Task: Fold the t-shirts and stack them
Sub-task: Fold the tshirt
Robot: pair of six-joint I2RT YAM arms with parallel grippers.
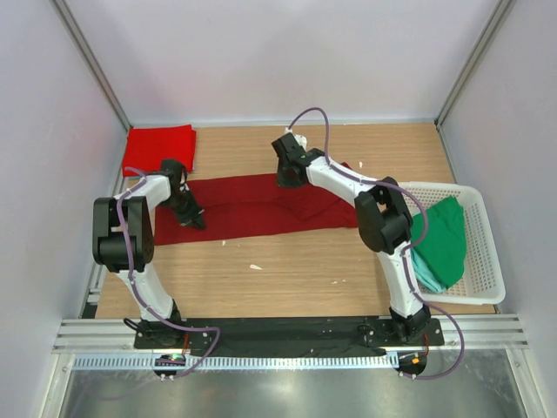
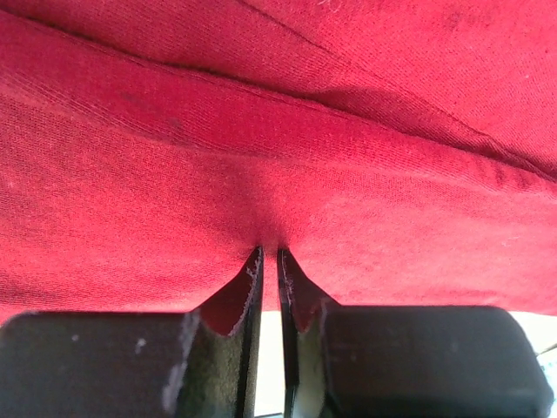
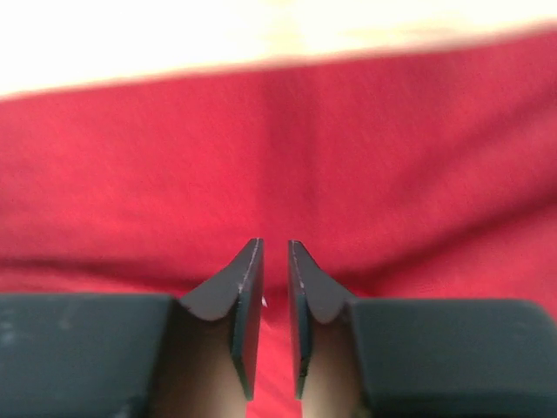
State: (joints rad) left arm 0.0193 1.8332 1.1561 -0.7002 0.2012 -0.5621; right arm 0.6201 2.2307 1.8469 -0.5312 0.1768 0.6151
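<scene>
A dark maroon t-shirt (image 1: 252, 205) lies across the middle of the table as a long folded strip. My left gripper (image 1: 195, 219) is down on its left part. In the left wrist view the cloth (image 2: 278, 131) fills the frame and lies flat under the left gripper's tips, the jaws almost together. My right gripper (image 1: 287, 180) hovers at the strip's far edge near the middle. In the right wrist view the right gripper (image 3: 275, 242) stands slightly open with nothing between the jaws, the blurred maroon cloth (image 3: 278, 148) beneath. A folded brighter red t-shirt (image 1: 160, 148) lies at the back left.
A white basket (image 1: 484, 252) at the right edge holds a green t-shirt (image 1: 446, 239) over a teal one (image 1: 424, 272). Grey walls close in the table on three sides. Small white scraps lie on the wood (image 1: 255, 266) in front of the strip.
</scene>
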